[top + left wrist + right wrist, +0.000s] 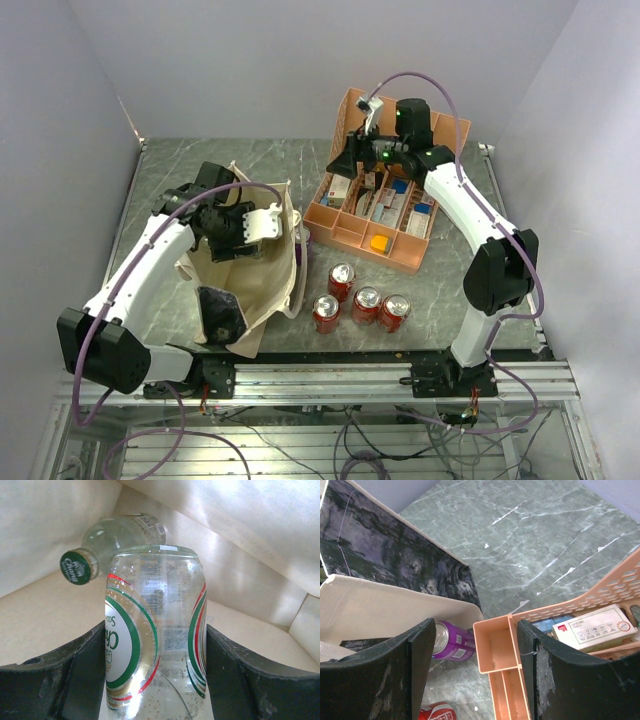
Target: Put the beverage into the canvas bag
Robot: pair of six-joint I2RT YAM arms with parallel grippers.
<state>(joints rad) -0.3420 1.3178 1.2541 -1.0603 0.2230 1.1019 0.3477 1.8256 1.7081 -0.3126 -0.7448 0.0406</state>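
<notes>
The beverage, a clear soda bottle (155, 630) with a green, red and gold label, stands between my left gripper's (155, 690) dark fingers (75, 675), which press on both its sides. The left gripper (237, 225) reaches down into the open cream canvas bag (270, 285), whose pale fabric walls (250, 525) fill the left wrist view. A second clear bottle with a green cap (75, 567) lies on the bag's floor behind it. My right gripper (352, 158) hovers over the orange-pink organizer, open, with nothing between its fingers (547, 680).
The orange-pink divided organizer (345, 232) holds small boxes at the back right. Several red cans (367, 305) stand on the table in front of it. A purple can (452, 640) stands beside the bag's dark mottled panel (395, 555). Walls enclose the table.
</notes>
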